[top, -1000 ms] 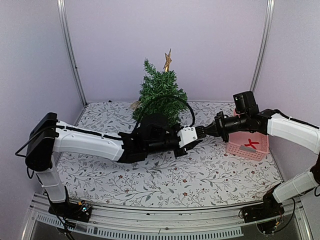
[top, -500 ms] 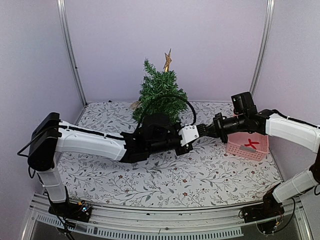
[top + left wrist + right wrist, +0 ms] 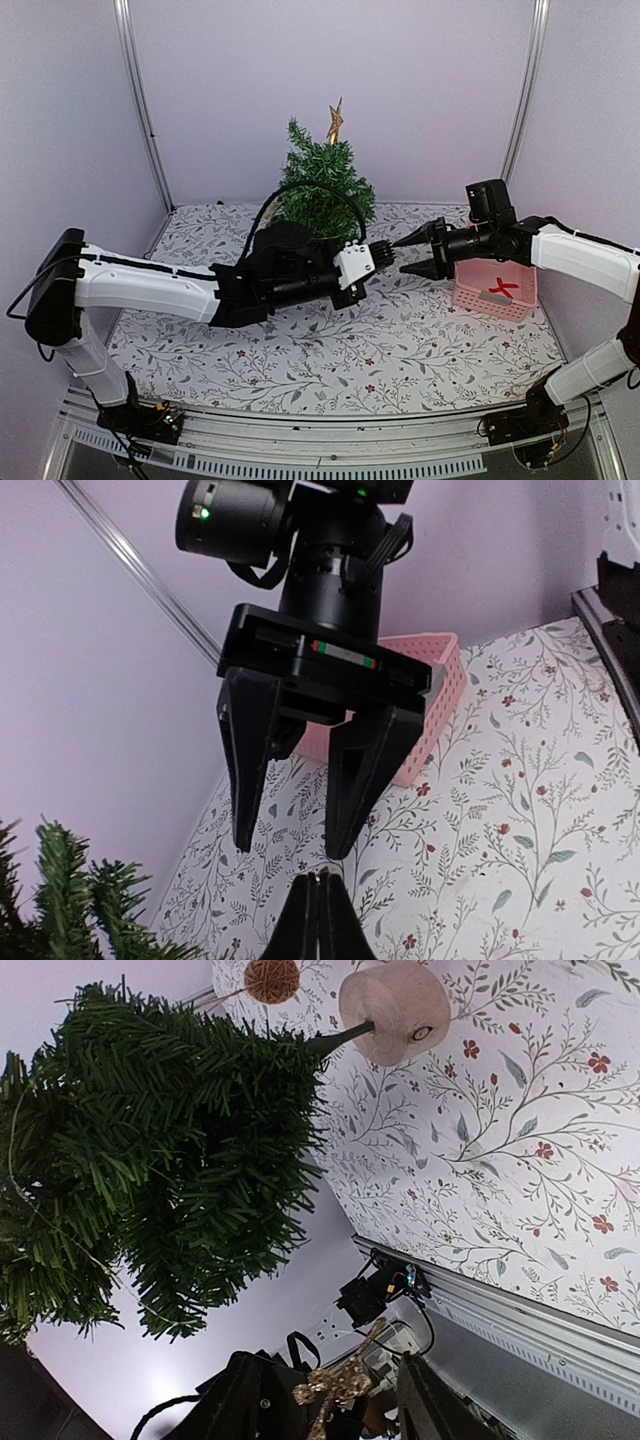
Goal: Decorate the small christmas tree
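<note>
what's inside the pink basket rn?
One red cross-shaped item shows inside the pink basket. The right arm crosses over its far side, so anything there is hidden. The left wrist view shows only the basket's outer wall.

left arm (image 3: 150, 285): stretched level, well above the table, reaching rightward
left gripper (image 3: 380, 255): fingers pressed together, pointing right
right arm (image 3: 585, 255): extended leftward, wrist level
right gripper (image 3: 400, 256): jaws apart, tips facing the left gripper, close by

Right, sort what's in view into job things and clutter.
Job: small christmas tree; gold star on its top; gold ornament.
Lying about, probably: pink basket; red piece inside it; brown wicker ball beside the tree's base.
</note>
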`<state>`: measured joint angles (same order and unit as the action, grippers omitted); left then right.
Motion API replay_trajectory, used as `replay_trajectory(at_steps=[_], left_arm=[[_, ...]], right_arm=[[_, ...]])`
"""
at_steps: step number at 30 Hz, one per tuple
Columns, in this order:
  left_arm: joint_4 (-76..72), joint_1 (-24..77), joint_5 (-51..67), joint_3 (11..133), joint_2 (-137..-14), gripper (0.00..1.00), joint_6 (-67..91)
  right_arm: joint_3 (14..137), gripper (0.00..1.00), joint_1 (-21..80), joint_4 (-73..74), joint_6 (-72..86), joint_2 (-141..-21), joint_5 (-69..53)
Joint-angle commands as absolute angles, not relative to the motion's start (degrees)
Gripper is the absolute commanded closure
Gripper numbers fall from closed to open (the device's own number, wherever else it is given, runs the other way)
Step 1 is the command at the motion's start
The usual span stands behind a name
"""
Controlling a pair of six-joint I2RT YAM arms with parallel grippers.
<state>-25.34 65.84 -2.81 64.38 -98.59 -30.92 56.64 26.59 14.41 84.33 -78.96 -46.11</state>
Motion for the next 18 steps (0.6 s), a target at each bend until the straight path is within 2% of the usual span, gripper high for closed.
replay_trajectory(at_steps=[1, 8, 12, 14, 18], left_arm=[[-27.1, 66.1, -2.3, 60.6, -90.2, 1.00, -28.5], [-27.3, 66.1, -5.9, 54.1, -75.7, 1.00, -24.6], [-27.0, 65.7, -10.1, 53.2, -70.4, 1.00, -24.3], [-27.6, 65.2, -12.2, 53.4, -69.0, 1.00, -24.4], [-30.4, 60.8, -13.1, 53.9, -67.7, 1.00, -20.8]], right_arm=[[57.6, 0.44, 25.5, 9.8, 81.5, -79.8, -49.7], [56.3, 0.19, 21.3, 1.0, 74.3, -78.6, -51.1], [57.5, 0.05, 19.4, 1.6, 67.0, -77.8, -50.0], [57.9, 0.01, 18.5, 2.6, 62.3, -77.7, -48.8], [58.9, 0.01, 17.4, 5.3, 55.4, -77.2, -45.4]])
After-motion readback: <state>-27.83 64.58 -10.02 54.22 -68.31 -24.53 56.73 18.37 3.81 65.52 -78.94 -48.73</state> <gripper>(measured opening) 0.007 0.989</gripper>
